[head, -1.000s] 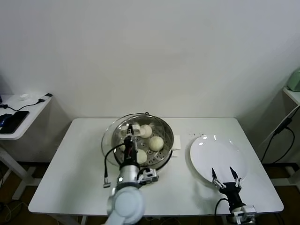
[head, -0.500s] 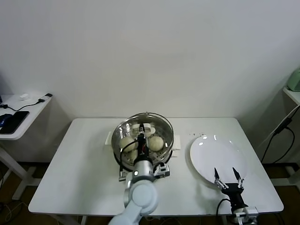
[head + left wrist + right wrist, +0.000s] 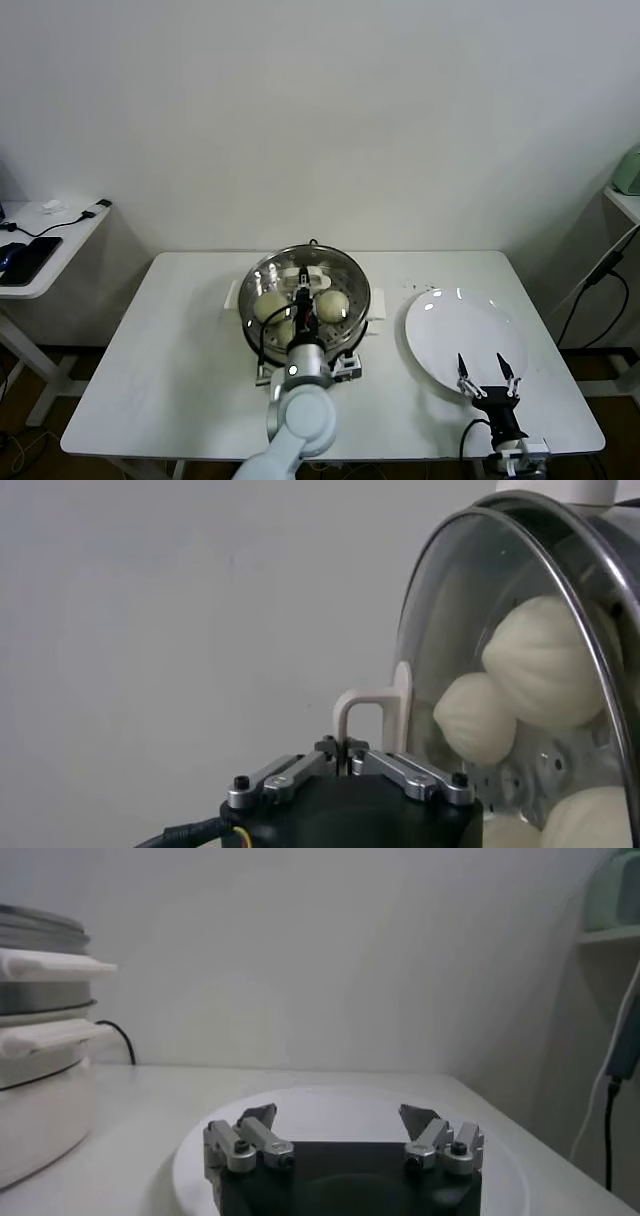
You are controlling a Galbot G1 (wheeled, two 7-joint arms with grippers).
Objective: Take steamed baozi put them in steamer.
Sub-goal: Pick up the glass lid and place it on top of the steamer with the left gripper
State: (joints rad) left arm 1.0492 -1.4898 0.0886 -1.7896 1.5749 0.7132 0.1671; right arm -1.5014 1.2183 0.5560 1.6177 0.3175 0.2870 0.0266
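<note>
The steamer (image 3: 352, 322) stands mid-table, a steel pot on a cream base, also seen in the right wrist view as steamer (image 3: 40, 1048). Cream-white steamed baozi (image 3: 334, 303) lie inside it, under a round glass lid (image 3: 262, 278). My left gripper (image 3: 303, 300) is shut on the lid's white handle (image 3: 362, 712), with the lid (image 3: 440, 630) and baozi (image 3: 545, 660) just behind it. My right gripper (image 3: 485, 367) hangs open and empty at the front edge of the white plate (image 3: 465, 330); its fingers (image 3: 258, 1120) frame the plate (image 3: 335, 1100).
The bare white plate takes up the table's right half. A low side table (image 3: 45, 250) with a phone stands off to the left. A black cable (image 3: 590, 290) and a shelf (image 3: 625, 195) are at the right, beyond the table edge.
My left gripper has carried the glass lid to the right, from beside the steamer's left rim to over the pot. The right gripper has barely moved.
</note>
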